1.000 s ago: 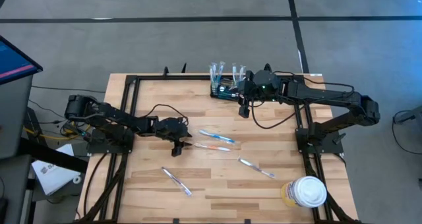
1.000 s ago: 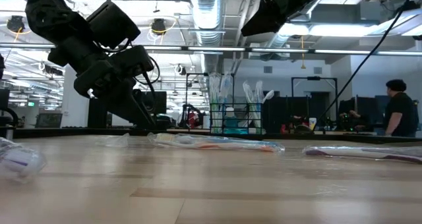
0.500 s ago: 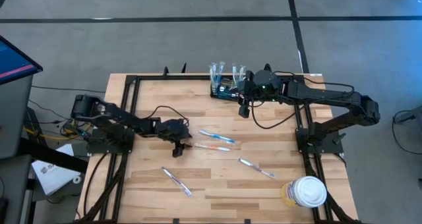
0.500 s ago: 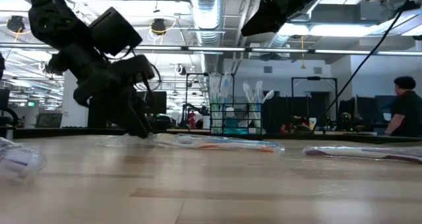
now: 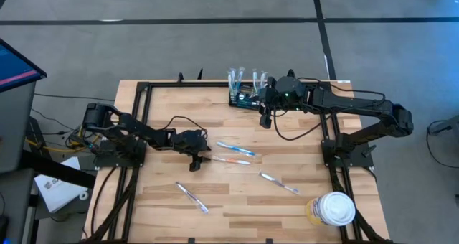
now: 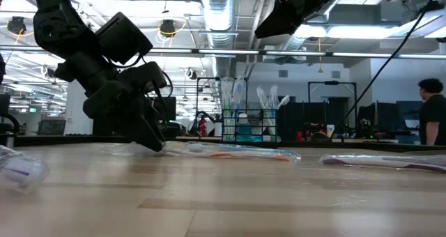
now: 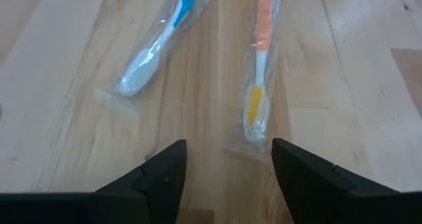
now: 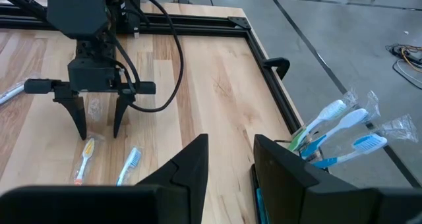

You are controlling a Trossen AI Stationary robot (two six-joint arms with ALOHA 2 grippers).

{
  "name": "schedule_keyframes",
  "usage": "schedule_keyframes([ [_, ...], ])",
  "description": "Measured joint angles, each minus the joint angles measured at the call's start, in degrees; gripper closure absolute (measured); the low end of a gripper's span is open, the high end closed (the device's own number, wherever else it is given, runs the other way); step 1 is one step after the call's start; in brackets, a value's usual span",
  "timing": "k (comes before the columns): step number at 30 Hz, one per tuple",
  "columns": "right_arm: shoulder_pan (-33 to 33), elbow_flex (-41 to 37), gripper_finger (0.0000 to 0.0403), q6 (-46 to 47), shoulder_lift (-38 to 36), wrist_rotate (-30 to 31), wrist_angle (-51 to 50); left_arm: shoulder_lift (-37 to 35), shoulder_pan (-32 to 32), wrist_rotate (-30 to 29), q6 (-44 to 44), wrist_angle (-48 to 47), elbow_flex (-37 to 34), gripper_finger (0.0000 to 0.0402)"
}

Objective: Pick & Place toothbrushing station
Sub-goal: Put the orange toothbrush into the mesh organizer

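The toothbrushing station [image 5: 244, 98], a small black wire-mesh box with several wrapped toothbrushes standing in it, rests on its base at the table's far edge, and shows in the right wrist view [image 8: 304, 143]. My left gripper [image 7: 227, 174] is open, low over the table's middle. Its fingers stand either side of the head end of a wrapped orange toothbrush [image 7: 257, 85]. A wrapped blue toothbrush [image 7: 160, 46] lies beside it. My right gripper [image 8: 231, 168] hangs open and empty, high beside the station [image 6: 244, 129].
Two more wrapped toothbrushes lie flat on the table, one toward the near right [image 5: 278, 182] and one near the front [image 5: 192, 197]. A round white-lidded tub [image 5: 334, 208] stands at the near right corner. A black frame rail [image 5: 147, 93] runs around the table.
My left gripper has sunk a little toward the table at the head end of the orange toothbrush, fingers still apart. The toothbrushes and the station have stayed where they were.
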Motion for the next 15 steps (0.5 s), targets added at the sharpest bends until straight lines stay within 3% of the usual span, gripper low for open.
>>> schedule_keyframes([
  [15,-0.01,0.00,0.0291,0.00,0.00,-0.02,-0.01,-0.02,0.00,1.66,0.09,0.86,0.00,0.0241],
])
